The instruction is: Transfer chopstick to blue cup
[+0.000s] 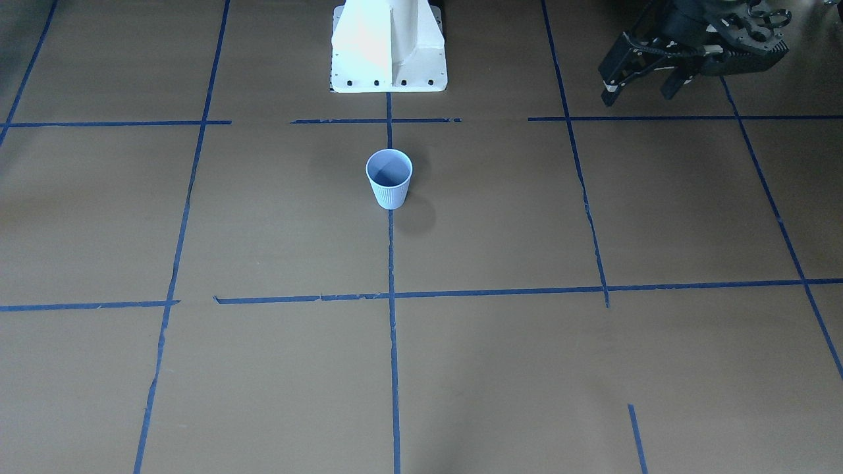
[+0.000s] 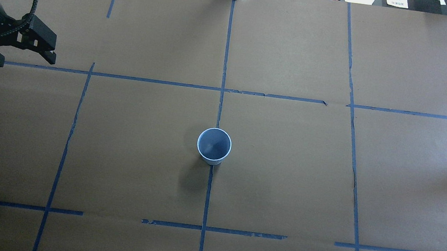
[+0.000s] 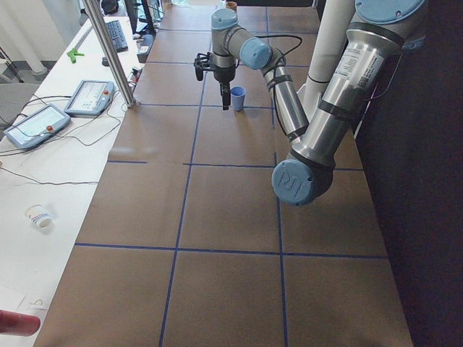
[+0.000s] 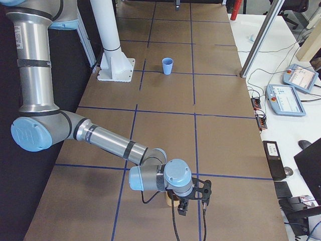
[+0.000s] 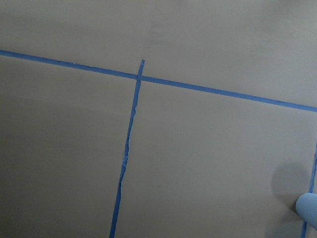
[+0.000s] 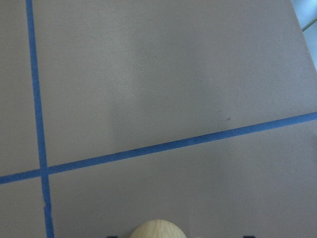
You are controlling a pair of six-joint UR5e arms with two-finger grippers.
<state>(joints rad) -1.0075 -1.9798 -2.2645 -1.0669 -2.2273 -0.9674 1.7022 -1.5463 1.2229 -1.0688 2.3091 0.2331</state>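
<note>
1. Over the table's (image 2: 286, 171) left end, on your right as you faced the robot, the left gripper (image 1: 640, 92) hung with its two fingers spread wide and nothing between them.
2. It was upright, with the fingertips pointing almost straight down. From overhead it showed just at a cross line of the blue tape (image 2: 226, 57).
3. Its wrist camera looked down on bare brown table and a tape crossing. It caught only an edge of the cup (image 5: 308, 212) in the lower right corner.
4. The cup (image 2: 214, 145) stood upright on the centre tape line, mouth up, its darker inside showing from overhead. It was out in front of the white base (image 1: 388, 46) and well apart from the left gripper.
5. The right gripper (image 4: 192, 206) showed only in the view from the table's right end. It was low over the table near your edge, well apart from the cup. I could not tell from there whether its fingers were apart or closed, nor whether they touched the table.
6. Just beside that gripper sat a tan thing (image 4: 170, 202). The right wrist camera showed it as a rounded shape at the bottom edge (image 6: 158, 229). I could not tell what it was.
7. I could not make out the chopstick in any view.
8. Beyond the table's edge on your side lay two pendants (image 4: 287, 100).
</note>
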